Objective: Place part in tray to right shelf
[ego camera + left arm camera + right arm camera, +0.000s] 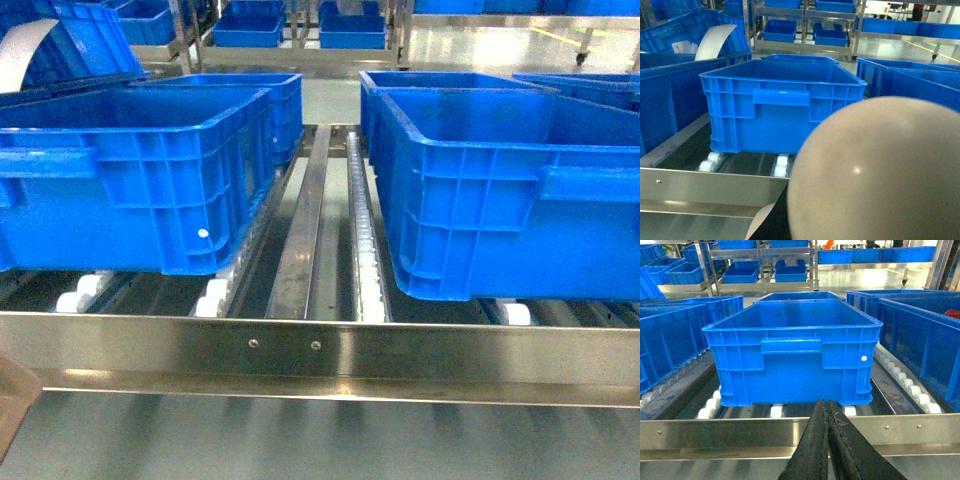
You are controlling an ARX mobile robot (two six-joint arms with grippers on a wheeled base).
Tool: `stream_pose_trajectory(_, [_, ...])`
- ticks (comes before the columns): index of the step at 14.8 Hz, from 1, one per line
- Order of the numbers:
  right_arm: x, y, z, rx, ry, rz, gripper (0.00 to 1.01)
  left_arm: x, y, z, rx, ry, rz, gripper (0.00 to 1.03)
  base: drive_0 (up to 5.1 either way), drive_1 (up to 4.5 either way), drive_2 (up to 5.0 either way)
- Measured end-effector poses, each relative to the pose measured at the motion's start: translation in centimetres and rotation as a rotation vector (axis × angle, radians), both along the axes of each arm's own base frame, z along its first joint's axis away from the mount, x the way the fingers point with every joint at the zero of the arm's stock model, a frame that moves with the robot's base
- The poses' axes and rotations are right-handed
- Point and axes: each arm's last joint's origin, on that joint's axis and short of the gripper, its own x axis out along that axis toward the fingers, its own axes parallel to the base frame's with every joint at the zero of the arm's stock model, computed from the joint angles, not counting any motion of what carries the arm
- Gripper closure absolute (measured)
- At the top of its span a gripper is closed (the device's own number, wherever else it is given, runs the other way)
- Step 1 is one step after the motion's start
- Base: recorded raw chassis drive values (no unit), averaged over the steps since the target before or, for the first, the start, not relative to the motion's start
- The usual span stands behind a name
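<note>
The tray point(875, 170) is a beige rounded shape that fills the lower right of the left wrist view, very close to the camera. It hides the left gripper's fingers, so its grip does not show. A brownish corner of the tray point(14, 400) shows at the bottom left of the head view. My right gripper point(829, 405) is shut, its dark fingers pressed together with nothing between them, just in front of the right shelf's steel front rail point(740, 432). The part is out of view.
Two big blue crates point(130, 170) point(510, 180) stand on the roller lanes behind the front rail point(320, 350), with a steel rail and white roller track point(365, 240) between them. One crate point(795, 355) faces the right gripper. More crates and racks stand behind.
</note>
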Motion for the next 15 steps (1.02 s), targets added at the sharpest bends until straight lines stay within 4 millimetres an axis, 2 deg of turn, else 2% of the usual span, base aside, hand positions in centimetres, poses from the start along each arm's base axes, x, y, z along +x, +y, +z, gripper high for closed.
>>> stream_pose_trajectory(2, [0.0,0.0,0.01,0.0,0.0,0.0,0.99,0.0,0.0,0.0,0.0,0.0,0.0,0.89,0.0,0.0,0.0])
stream_pose_trajectory(3, [0.0,0.0,0.0,0.0,0.0,0.0,0.96,0.0,0.0,-0.01,0.0,0.0,0.0,0.89,0.0,0.0,0.0])
stream_pose_trajectory(11, [0.0,0.0,0.0,0.0,0.0,0.0,0.01,0.0,0.0,-0.01,0.0,0.0,0.0,0.89,0.0,0.0,0.0])
stream_pose_trajectory(12, [0.0,0.0,0.0,0.0,0.0,0.0,0.04,0.0,0.0,-0.01,0.0,0.0,0.0,0.89,0.0,0.0,0.0])
stream_pose_trajectory(15, [0.0,0.0,0.0,0.0,0.0,0.0,0.03,0.0,0.0,-0.01,0.0,0.0,0.0,0.89,0.0,0.0,0.0])
